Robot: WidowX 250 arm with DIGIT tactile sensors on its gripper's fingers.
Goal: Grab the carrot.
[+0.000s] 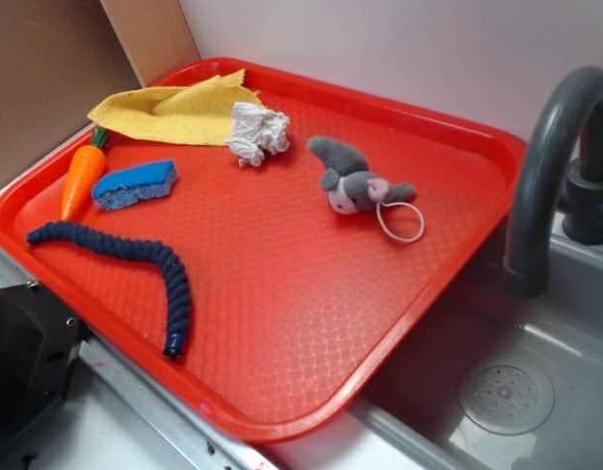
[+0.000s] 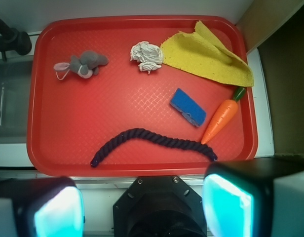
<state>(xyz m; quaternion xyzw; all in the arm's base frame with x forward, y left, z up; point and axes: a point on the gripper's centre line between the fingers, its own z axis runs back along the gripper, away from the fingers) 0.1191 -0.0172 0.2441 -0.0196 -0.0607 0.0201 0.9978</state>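
The gripper [image 2: 142,210] hangs high over the tray's [image 2: 137,170] near rim, its fingers [image 2: 226,205] spread wide at the bottom of the wrist frame and holding nothing. This looks like the approach step: the carrot [image 2: 221,120] lies untouched at the right of that frame (far left in the exterior view), stem beside the yellow cloth [image 2: 206,54], sponge [image 2: 188,106] just beside, rope [image 2: 157,143] at its tip. Next, I judge, calls for moving right, descending, and straddling the cone.

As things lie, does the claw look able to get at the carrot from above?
Probably yes. The carrot lies uncovered on the tray, apart from the sponge; only its stem nears the yellow cloth. The claw looks open.
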